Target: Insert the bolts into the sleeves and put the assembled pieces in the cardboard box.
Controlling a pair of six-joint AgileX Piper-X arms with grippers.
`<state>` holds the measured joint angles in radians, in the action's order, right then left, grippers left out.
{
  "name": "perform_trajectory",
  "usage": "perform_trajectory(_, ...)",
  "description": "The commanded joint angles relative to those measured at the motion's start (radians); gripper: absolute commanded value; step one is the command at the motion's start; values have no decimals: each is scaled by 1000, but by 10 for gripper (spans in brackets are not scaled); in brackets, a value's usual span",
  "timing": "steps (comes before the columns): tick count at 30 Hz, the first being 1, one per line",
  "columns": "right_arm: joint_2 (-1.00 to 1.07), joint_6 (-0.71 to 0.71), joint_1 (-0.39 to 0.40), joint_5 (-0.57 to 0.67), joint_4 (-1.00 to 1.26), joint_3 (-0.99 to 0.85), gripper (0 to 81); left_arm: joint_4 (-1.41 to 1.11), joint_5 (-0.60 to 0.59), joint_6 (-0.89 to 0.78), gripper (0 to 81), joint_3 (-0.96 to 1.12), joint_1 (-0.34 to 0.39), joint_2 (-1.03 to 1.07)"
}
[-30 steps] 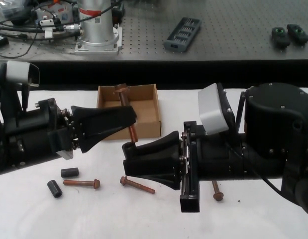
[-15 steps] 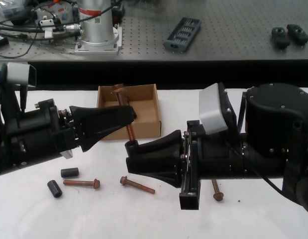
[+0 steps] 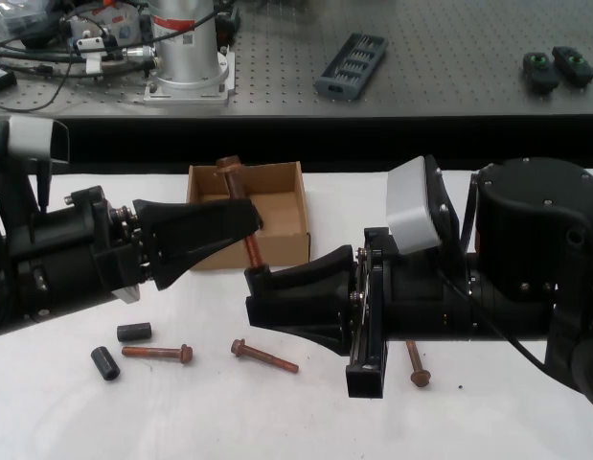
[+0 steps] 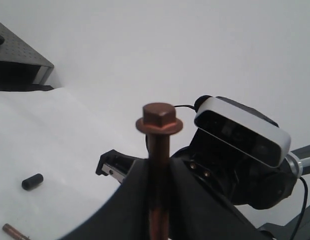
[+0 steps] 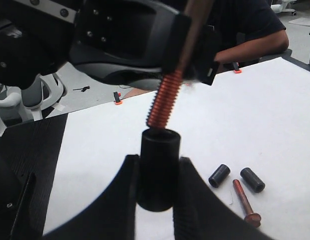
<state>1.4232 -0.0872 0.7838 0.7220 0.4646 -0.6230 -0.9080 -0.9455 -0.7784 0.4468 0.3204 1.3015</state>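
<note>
Left hand (image 3: 250,222), mine: fingers pinching a copper bolt (image 3: 250,251) by the shank, hex head at the far end from the thread, bolt tilted.

Right hand (image 3: 254,284), mine: fingers pinching a black sleeve (image 5: 160,167), open mouth turned toward the bolt.

Bolt to sleeve: threaded tip sits at the sleeve's mouth, at the rim. I cannot tell whether it has entered.

Position: both pieces held above the table (image 3: 277,422), just in front of the box (image 3: 288,247).

Box: cardboard, open top, on the table's far side.

Loose on table: two spare sleeves (image 3: 134,332) near my left arm, one spare bolt (image 3: 157,353) just beside them, a second bolt (image 3: 264,356) below my right hand, and a third bolt (image 3: 417,364) partly under my right arm.
</note>
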Motion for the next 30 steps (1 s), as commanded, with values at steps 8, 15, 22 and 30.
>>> perform_trajectory(8, 0, -6, -6, -16, 28, -4, 19, 100, -10, 83, 6, 4, 6, -9)
perform_trajectory(15, 0, -6, -6, -16, 28, -4, 19, 100, -10, 114, 6, 4, 6, -9)
perform_trajectory(22, 0, -39, -6, -16, 102, -4, 19, 100, -10, 274, 6, 4, 6, -9)
perform_trajectory(30, 0, -76, -6, -16, 125, -4, 19, 97, -5, 336, 31, 0, 6, -9)
